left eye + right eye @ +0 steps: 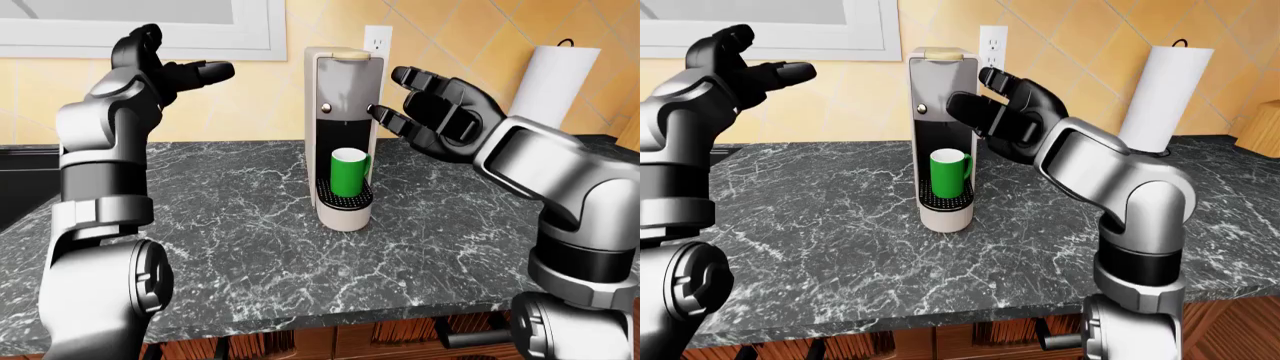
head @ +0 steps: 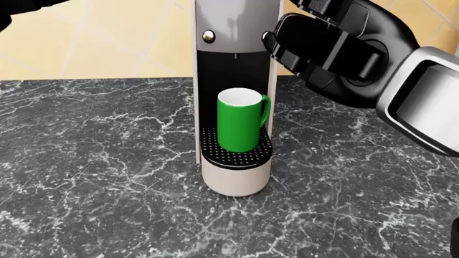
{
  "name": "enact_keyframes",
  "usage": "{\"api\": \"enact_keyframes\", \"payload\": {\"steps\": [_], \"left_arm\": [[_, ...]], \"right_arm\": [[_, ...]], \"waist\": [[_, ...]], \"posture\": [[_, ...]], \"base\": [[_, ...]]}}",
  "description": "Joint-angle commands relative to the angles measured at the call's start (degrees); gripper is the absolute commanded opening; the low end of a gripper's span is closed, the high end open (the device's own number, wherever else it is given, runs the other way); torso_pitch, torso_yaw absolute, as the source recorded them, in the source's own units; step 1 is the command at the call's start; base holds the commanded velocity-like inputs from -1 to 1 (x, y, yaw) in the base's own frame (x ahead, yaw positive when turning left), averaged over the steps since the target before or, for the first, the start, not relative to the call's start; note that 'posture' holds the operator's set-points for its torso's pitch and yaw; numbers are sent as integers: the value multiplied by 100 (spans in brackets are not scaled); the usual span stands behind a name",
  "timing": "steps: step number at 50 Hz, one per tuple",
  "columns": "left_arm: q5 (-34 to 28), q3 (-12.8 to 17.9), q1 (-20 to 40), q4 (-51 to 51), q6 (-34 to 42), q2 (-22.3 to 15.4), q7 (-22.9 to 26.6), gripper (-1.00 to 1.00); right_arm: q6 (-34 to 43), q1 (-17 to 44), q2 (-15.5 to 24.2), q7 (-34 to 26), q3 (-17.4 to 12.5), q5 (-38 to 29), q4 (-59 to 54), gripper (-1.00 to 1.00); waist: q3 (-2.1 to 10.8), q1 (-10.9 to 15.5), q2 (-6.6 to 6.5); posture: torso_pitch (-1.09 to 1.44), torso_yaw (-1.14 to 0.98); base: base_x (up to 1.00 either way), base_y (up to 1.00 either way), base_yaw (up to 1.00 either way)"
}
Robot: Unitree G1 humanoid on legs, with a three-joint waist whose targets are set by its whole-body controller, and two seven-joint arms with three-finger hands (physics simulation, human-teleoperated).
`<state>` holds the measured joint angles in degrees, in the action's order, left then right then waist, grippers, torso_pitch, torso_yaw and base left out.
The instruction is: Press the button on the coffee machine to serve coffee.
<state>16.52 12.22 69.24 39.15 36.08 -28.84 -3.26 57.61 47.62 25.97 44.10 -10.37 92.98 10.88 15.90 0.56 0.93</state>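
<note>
Head view shows your right hand (image 2: 316, 45) spread wide at the right edge of the coffee machine (image 2: 233, 21), holding nothing, one fingertip (image 2: 268, 37) just at the machine's side. The button (image 2: 209, 36) sits on the front panel, left of that finger, above the green mug (image 2: 240, 121) on the drip tray. You risk shoving the tall, narrow machine sideways if you drive in from here, and the mug could tip. Your left hand (image 1: 165, 67) is raised, open, well apart from everything.
</note>
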Motion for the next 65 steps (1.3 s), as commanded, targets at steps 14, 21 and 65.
{"api": "enact_keyframes", "payload": {"steps": [14, 21, 65], "left_arm": [[40, 24, 195, -291, -86, -54, -1, 100], [39, 13, 236, -279, -73, -31, -22, 100], [23, 3, 270, -209, -118, -7, 4, 100]], "right_arm": [[-166, 167, -3, -275, -133, -252, -50, 100], [-160, 203, -26, -241, -138, -246, -57, 100], [-297, 250, -264, -920, -129, -971, -521, 100]], "waist": [[73, -2, -36], [72, -2, -38], [82, -2, -50]], "posture": [[-41, 0], [-41, 0], [-41, 0]], "base": [[0, 0, 0], [0, 0, 0], [0, 0, 0]]}}
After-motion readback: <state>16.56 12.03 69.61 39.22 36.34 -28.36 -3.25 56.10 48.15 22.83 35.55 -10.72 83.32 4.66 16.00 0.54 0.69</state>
